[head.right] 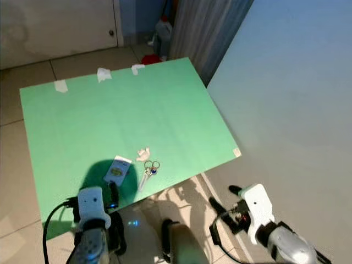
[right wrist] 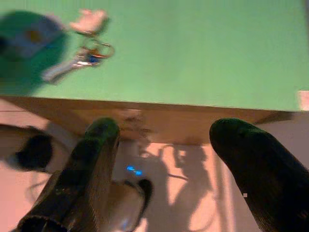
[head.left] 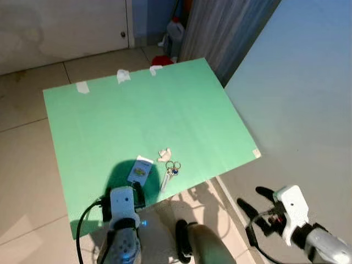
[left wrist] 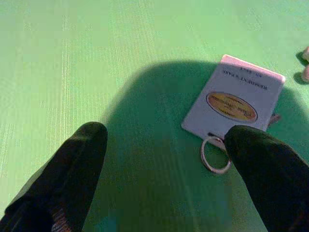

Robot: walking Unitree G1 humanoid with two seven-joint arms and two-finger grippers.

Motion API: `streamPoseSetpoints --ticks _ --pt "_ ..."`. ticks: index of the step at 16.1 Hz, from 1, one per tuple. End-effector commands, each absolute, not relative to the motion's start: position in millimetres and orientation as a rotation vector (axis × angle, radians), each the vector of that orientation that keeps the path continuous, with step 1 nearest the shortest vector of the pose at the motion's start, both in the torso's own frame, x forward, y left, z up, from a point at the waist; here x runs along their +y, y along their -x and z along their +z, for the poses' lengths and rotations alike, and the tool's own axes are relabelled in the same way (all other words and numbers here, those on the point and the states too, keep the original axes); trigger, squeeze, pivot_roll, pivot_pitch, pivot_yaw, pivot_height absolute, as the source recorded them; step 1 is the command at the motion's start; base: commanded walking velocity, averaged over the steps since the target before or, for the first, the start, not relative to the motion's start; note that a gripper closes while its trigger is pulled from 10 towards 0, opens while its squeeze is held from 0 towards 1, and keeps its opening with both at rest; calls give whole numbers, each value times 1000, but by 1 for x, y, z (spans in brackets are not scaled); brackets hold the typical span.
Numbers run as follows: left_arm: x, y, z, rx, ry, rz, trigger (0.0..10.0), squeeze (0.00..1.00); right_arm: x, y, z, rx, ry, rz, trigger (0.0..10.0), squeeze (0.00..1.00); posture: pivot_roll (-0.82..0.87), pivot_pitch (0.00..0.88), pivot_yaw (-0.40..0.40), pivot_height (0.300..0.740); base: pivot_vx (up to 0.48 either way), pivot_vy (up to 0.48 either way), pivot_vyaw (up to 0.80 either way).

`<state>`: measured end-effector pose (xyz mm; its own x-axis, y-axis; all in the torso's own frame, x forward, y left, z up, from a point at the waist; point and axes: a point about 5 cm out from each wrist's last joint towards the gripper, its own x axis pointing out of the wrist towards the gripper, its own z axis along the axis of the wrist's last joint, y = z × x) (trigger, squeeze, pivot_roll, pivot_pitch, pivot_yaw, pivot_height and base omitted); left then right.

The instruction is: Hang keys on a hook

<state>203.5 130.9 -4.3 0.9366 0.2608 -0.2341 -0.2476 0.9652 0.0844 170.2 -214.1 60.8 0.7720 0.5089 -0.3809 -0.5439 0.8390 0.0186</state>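
A bunch of keys on rings lies near the front edge of a green sheet taped to a table top. Beside it are a white tag card with a ring and a small pale hook piece. My left gripper hovers open just in front of the card. One of its fingers is close to the card's metal ring. My right gripper hangs open off the sheet's front right edge, over bare floor. The keys lie well to the left of it.
Tape patches hold the sheet's far edge. A white bottle and a red object stand beyond it, by a grey curtain. A pale wall runs along the right. My own leg is below.
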Motion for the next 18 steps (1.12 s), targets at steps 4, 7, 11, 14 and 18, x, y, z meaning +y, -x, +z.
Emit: streamPoseSetpoints --ticks 4,7,11,14,18 --pt "108 -200 -10 279 14 230 10000 0 -215 -158 65 444 75 687 10000 0 -388 332 -166 740 0 0 0" --pt "105 -206 -11 282 52 212 10000 0 -206 -156 68 446 63 739 10000 0 -387 336 -171 740 0 0 0" --pt "103 -214 -11 283 65 176 10000 0 -207 -149 69 469 72 754 10000 0 -397 336 -180 740 0 0 0" --pt "106 -219 -16 300 86 160 10000 0 -209 -143 70 485 77 736 10000 0 -408 342 -183 740 0 0 0" --pt "102 -219 -20 324 128 139 4588 0 -209 -141 70 490 79 723 10000 0 -415 343 -181 740 0 0 0"
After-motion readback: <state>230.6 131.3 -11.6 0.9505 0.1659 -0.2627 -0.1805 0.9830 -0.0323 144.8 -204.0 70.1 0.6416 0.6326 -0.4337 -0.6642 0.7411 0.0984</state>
